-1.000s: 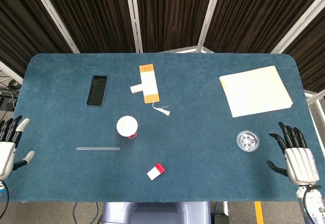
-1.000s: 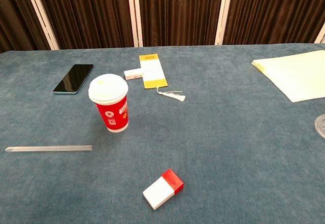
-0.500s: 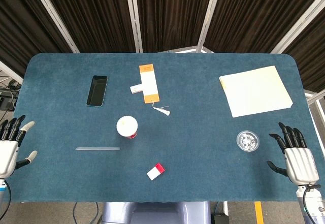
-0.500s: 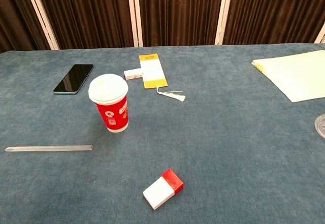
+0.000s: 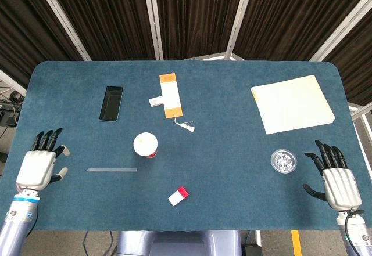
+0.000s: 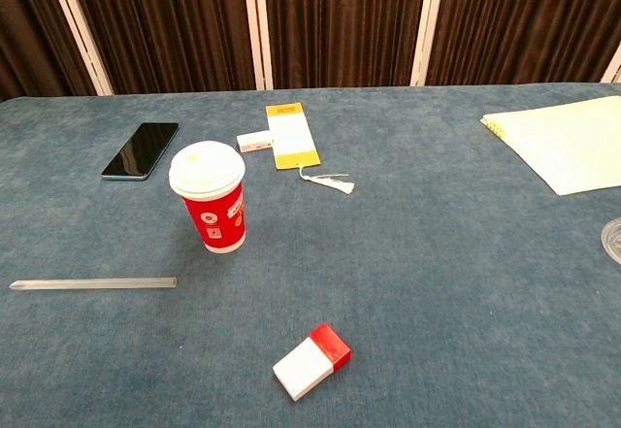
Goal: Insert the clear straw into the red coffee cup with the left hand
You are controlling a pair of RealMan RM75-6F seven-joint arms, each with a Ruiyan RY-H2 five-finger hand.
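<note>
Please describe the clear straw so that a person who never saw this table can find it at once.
Find the red coffee cup with the white lid, left of the middle of the blue table. The clear straw lies flat just in front of it, toward the left robot hand. It is the only long, thin, see-through stick there.

Bench (image 5: 232,151): blue cloth. Coffee cup (image 6: 212,211): red with white markings, white lid. Straw (image 6: 92,283): clear. Phone (image 5: 110,103): black. Tag (image 5: 170,96): orange and white. Small box (image 6: 310,361): white, red end. Paper pad (image 5: 292,103): pale yellow.
</note>
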